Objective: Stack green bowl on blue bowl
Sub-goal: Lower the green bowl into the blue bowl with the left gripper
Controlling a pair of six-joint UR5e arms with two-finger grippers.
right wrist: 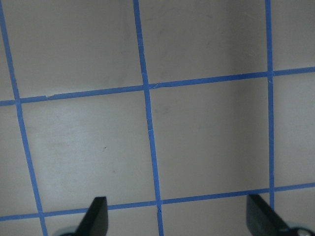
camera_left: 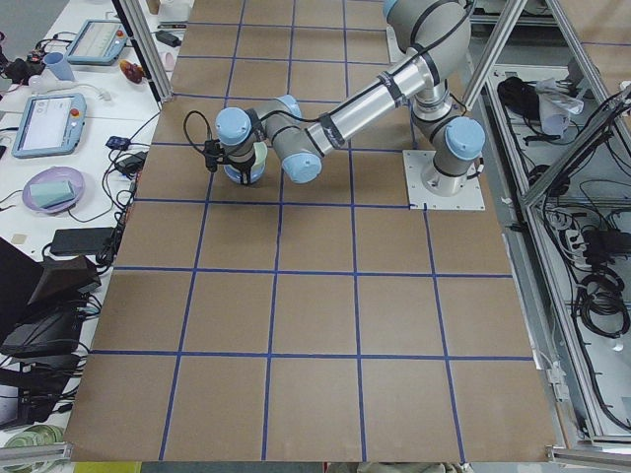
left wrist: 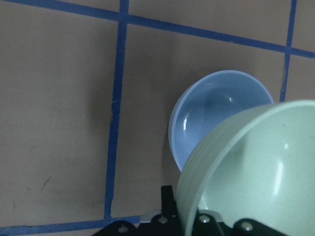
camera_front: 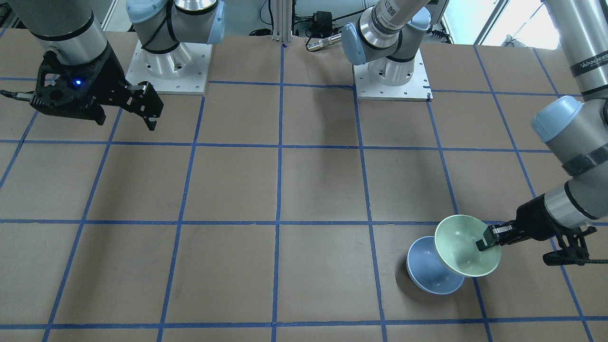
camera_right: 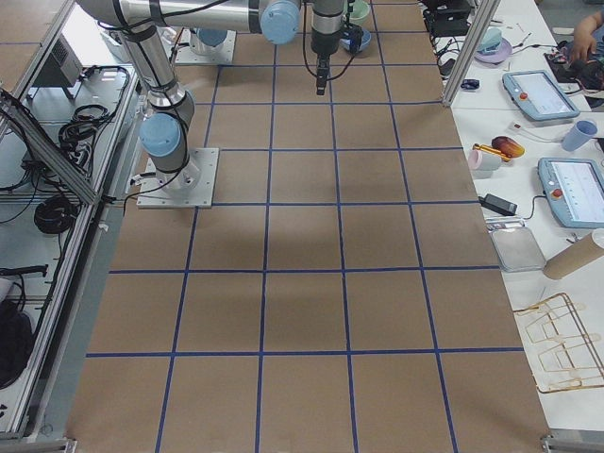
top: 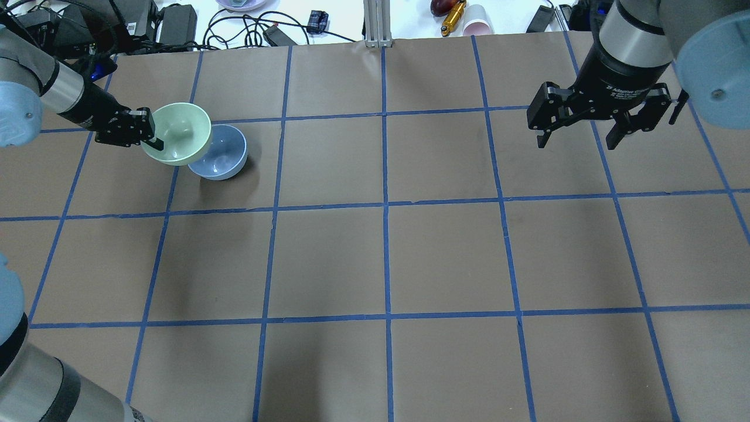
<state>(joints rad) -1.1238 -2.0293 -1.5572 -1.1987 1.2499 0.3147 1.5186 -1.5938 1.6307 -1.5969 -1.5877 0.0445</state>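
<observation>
Left gripper point(top: 153, 137) is clamped on the green bowl point(top: 184, 126) at its rim: one finger inside the bowl, the other on the outer wall. The bowl is held off the table point(top: 445, 258), tilted, with its opening facing up and partly away from the gripper. It sits partway over the blue bowl point(top: 227, 155), covering the near edge of that rim in the overhead and left wrist views; can't tell whether they touch. The blue bowl is upright on the table at the far-left end, just beside a blue tape line point(top: 176, 176), not yet centred under the green one. Right gripper point(top: 577, 142) hangs above the table well apart on the other side, fingers spread wide, nothing in them.
</observation>
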